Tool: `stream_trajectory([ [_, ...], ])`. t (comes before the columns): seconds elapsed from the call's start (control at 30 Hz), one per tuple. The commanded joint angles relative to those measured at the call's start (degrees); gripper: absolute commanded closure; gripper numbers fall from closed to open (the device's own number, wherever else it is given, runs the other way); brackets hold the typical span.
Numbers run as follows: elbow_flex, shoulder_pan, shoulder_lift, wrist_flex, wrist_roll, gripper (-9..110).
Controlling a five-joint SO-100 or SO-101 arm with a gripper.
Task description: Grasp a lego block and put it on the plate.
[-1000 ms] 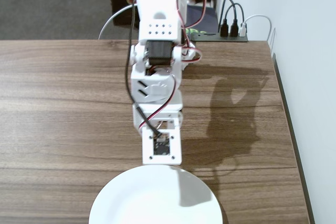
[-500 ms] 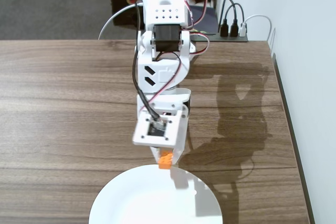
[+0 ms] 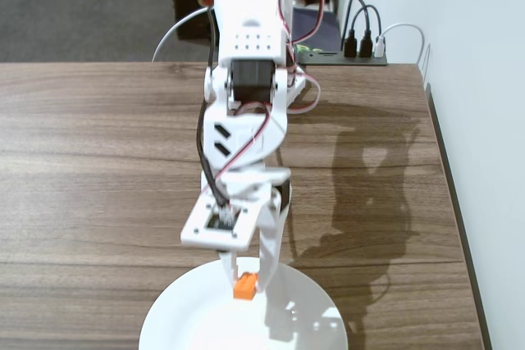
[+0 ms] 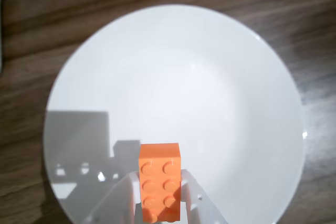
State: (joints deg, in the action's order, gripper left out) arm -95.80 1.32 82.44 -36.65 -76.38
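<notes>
Arm: the white arm (image 3: 246,96) reaches from the far side of the bench toward the near edge in the fixed view, bent down over the plate, with red and black wires running along it.
End effector: the end effector (image 3: 244,286) points down above the plate's far part; in the wrist view (image 4: 159,198) its two white fingers (image 4: 197,203) come in from the bottom edge, pressed against the brick's two long sides, pinching it.
Lego block: the lego block (image 4: 160,182) is orange, with two rows of studs facing the wrist camera; it is held between the fingers over the plate. In the fixed view (image 3: 244,286) it shows as a small orange piece at the fingertips, just inside the plate's far rim. Whether it touches the plate I cannot tell.
Plate: the plate (image 4: 210,87) is round, white and glossy, and fills most of the wrist view; in the fixed view (image 3: 189,309) it sits at the near edge, cut off by the frame.
Shadows: grey shadows of the arm fall on the plate's left part in the wrist view.
Bench: the bench (image 3: 90,161) is dark wood grain.
Background: a power strip (image 3: 361,51) with plugged cables lies at the far right, beside a white wall (image 3: 484,120).
</notes>
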Motion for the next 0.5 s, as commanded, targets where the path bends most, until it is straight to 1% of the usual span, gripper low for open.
stream_trajectory([
  [0.0, 4.1, 0.2, -1.9, -0.3, 0.6, 97],
  [0.3, 6.3, -0.2, -6.4, -5.6, 4.6, 97],
  [0.47, 6.2, -0.2, -7.7, -5.9, 6.6, 97],
])
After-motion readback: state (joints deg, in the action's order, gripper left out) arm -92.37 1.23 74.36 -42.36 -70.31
